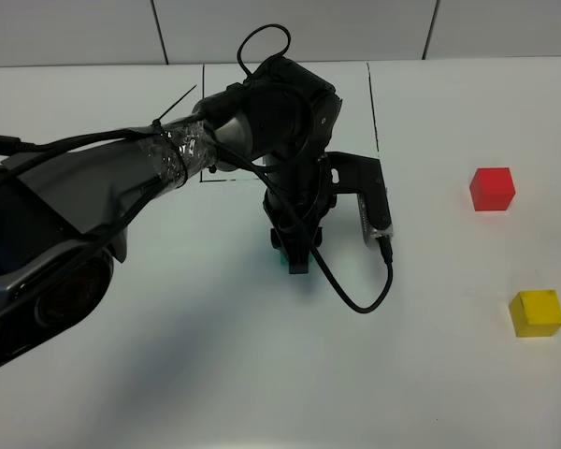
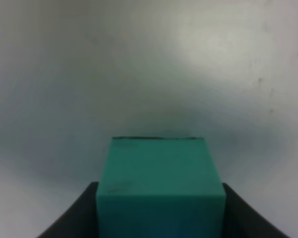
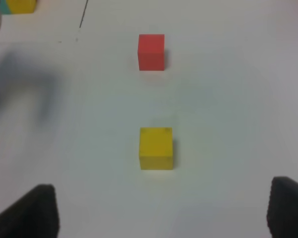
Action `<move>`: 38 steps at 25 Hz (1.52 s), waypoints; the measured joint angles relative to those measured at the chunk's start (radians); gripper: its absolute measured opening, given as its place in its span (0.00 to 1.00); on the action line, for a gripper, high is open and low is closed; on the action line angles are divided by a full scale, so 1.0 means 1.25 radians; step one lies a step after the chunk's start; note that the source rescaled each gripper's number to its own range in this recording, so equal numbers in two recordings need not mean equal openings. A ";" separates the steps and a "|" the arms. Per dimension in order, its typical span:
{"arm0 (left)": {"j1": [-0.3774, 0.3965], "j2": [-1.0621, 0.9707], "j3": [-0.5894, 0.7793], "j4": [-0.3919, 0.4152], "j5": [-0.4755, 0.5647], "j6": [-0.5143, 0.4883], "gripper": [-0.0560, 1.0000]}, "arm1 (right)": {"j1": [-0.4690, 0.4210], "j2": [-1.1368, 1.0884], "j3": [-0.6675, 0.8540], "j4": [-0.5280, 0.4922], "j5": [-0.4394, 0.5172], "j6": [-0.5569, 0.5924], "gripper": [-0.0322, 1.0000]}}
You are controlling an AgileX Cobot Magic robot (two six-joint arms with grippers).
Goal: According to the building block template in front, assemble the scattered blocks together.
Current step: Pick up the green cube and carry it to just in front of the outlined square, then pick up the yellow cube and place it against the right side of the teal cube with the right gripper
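Observation:
The teal cube (image 2: pixel 159 183) sits between the two dark fingers of my left gripper (image 2: pixel 159 208), which is shut on it. In the exterior high view, the left gripper (image 1: pixel 296 257) points straight down at the table's middle, and only a sliver of the teal cube (image 1: pixel 283 262) shows beneath it. The red cube (image 1: pixel 492 188) and the yellow cube (image 1: pixel 536 312) lie loose at the right. The right wrist view looks down on the yellow cube (image 3: pixel 156 148) and the red cube (image 3: pixel 151 51) beyond my open, empty right gripper (image 3: pixel 164 210). The template's black frame (image 1: pixel 372 103) shows; my left arm hides its cubes.
The left arm (image 1: pixel 122 178) stretches from the left edge across the table's middle, with a black cable (image 1: pixel 355 299) looping beside the gripper. A corner of the template's yellow cube (image 3: pixel 20 5) shows in the right wrist view. A grey wall runs along the back.

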 joint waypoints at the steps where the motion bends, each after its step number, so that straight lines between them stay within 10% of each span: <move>1: 0.000 0.005 0.000 0.000 0.001 0.006 0.06 | 0.000 0.000 0.000 0.000 0.000 0.000 0.73; 31: -0.001 0.017 0.000 0.000 0.001 0.034 0.06 | 0.000 0.000 0.000 0.000 0.000 0.001 0.73; 33: -0.001 0.017 0.000 0.000 0.001 0.035 0.13 | 0.000 0.000 0.000 0.000 0.000 0.001 0.73; 38: -0.001 0.013 0.000 0.000 0.000 0.035 0.68 | 0.000 0.000 0.000 0.000 0.000 0.001 0.73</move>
